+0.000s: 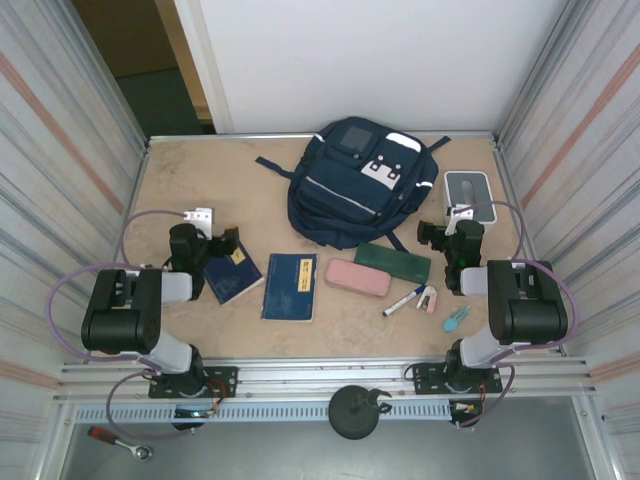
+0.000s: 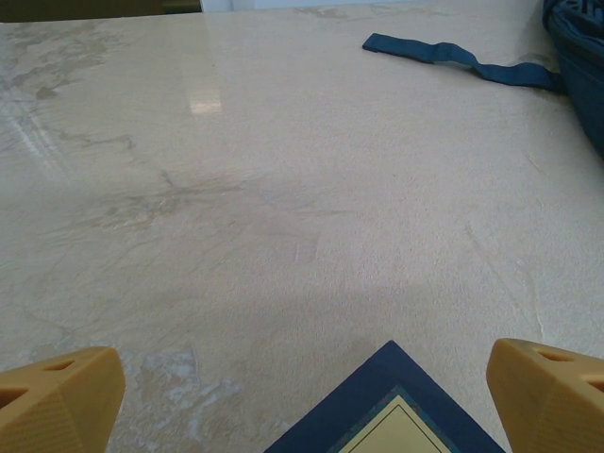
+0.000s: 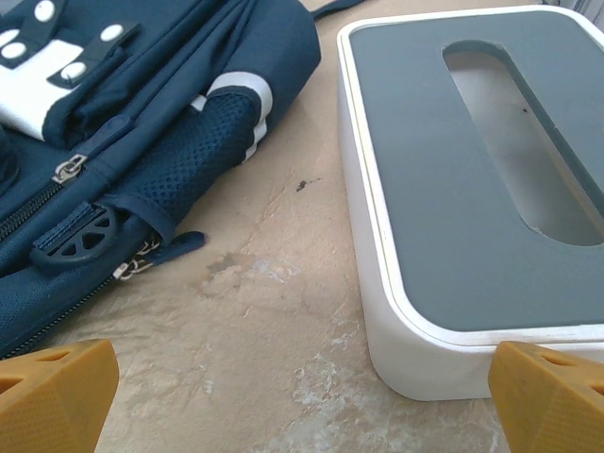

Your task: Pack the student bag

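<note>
One bag (image 1: 355, 190): navy, white buckle patches, grey square patch, pale stripes.
Place: lying at the far middle of the counter (image 1: 190, 180).
Left claw (image 2: 302, 396): released, above a blue book (image 2: 368, 404) corner.
Right claw (image 3: 302, 401): released, between bag and white box (image 3: 453, 189).

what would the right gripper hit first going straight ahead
Likely the white-grey box: the right gripper aims into the gap beside the student bag, but one jaw lines up with the box's corner.
</note>
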`<state>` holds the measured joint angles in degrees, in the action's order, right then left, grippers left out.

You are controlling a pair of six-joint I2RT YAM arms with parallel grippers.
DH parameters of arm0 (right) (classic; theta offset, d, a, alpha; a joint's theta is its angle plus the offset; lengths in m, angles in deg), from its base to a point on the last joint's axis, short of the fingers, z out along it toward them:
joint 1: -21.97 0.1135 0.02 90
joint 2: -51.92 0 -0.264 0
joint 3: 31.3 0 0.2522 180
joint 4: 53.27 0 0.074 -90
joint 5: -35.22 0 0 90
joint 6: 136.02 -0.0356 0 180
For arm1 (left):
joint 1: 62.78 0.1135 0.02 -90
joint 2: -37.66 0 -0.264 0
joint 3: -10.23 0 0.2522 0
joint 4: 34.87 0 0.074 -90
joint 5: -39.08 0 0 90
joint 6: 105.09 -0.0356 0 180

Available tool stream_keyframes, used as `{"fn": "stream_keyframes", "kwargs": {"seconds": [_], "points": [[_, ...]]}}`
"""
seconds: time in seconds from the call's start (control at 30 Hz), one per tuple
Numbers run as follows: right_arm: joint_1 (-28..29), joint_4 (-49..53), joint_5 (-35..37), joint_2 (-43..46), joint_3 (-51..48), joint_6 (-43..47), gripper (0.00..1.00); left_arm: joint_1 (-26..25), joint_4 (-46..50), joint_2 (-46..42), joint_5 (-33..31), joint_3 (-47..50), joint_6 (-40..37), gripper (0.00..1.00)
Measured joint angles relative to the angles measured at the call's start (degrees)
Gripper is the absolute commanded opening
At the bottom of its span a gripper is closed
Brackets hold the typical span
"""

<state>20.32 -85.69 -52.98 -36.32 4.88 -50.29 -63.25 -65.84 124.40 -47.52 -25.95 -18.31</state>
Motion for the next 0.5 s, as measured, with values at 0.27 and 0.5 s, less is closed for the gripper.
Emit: {"fn": "stream_keyframes", "kwargs": {"seconds": [0.27,0.5], "points": [[0.0,0.0,-0.15,0.0,0.0,0.0,0.99,0.0,0.0,0.0,0.04,0.0,0.0,0.99],[0.85,10.1,7.13,10.45,0.2,-2.99,0.99,0.07,4.96,-6.75,-4.7,0.02,2.25,0.99]]}}
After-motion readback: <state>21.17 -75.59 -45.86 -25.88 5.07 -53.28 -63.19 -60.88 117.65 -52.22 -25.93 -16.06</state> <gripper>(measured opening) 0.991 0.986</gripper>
